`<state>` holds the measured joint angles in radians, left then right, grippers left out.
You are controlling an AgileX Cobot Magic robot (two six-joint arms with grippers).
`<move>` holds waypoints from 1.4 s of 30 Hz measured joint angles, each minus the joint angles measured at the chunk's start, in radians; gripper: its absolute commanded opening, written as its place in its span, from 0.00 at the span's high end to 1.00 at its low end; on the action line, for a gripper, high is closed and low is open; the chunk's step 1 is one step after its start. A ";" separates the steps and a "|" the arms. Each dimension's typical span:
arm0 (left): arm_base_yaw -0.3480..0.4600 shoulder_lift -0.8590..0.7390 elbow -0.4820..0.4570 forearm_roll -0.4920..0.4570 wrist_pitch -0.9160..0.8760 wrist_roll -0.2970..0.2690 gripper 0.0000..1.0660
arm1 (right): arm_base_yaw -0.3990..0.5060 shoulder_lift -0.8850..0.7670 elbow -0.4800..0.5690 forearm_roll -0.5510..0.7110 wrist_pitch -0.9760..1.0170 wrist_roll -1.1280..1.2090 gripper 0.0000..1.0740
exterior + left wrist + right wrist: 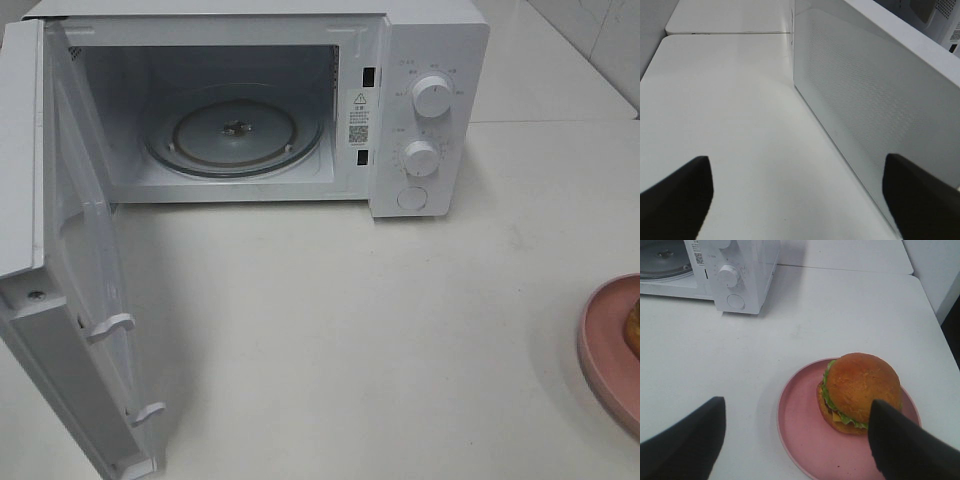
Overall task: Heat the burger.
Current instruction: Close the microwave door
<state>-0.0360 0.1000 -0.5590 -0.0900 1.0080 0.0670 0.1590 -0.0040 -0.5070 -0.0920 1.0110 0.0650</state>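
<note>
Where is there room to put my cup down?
The table is bare between the microwave front, its open door and the pink plate. The plate is crowded: the burger sits on it.

One microwave (260, 105), two knobs (432, 96), one burger (860, 390), one pink plate (805, 440), one glass turntable (235, 130).

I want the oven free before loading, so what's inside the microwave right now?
Inside the microwave, only the round glass turntable shows, bare except for its centre hub. The open door covers a little of the cavity's left edge.
</note>
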 measured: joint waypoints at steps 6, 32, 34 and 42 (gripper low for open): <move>0.000 0.118 -0.002 0.004 -0.067 0.000 0.68 | 0.000 0.000 0.000 0.000 0.000 0.000 0.29; 0.000 0.713 0.252 -0.023 -0.976 0.045 1.00 | 0.000 0.000 0.000 0.000 0.000 0.000 0.29; 0.000 0.738 0.265 -0.022 -1.023 0.045 1.00 | 0.000 0.000 0.000 0.000 0.000 0.000 0.29; -0.046 0.937 0.330 0.049 -1.351 0.045 1.00 | 0.000 0.000 0.000 0.000 0.000 0.000 0.29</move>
<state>-0.0820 1.0370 -0.2290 -0.0410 -0.3430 0.1120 0.1590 -0.0040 -0.5070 -0.0920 1.0110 0.0650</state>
